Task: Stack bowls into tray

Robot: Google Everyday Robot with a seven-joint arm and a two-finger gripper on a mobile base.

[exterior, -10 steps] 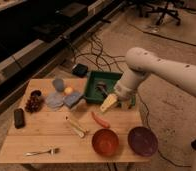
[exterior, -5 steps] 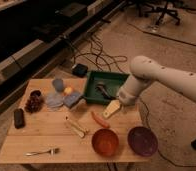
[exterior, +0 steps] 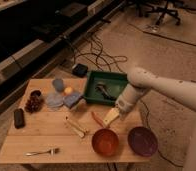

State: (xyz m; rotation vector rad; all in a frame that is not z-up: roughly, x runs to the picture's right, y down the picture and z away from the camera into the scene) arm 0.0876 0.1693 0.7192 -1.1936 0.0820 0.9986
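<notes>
Camera view, looking down on the counter from its near side.

Tray: dark green, at the far edge, right of middle. A small dark thing lies inside it; I cannot make out what it is.

Orange bowl: upright on the counter at the near edge, right of middle. Purple bowl: just beside it on the right, at the near right corner. The two sit side by side, not stacked, both outside the tray and well apart from it.

Arm: white, comes in from the right and bends down past the tray's right end. Gripper: pale, low over the counter just in front of the tray's near right corner, between the tray and the orange bowl. Grasping or released: not grasping anything; whether the fingers are open or closed, I cannot tell.

Red stick: on the counter just left of the gripper. Pale wooden sticks: further left.

Left half of the counter: fork at the near edge, black block at the left edge, grapes, dark cup, blue-grey container, orange fruit, blue sponge.

Floor beyond: cables and a black box.
</notes>
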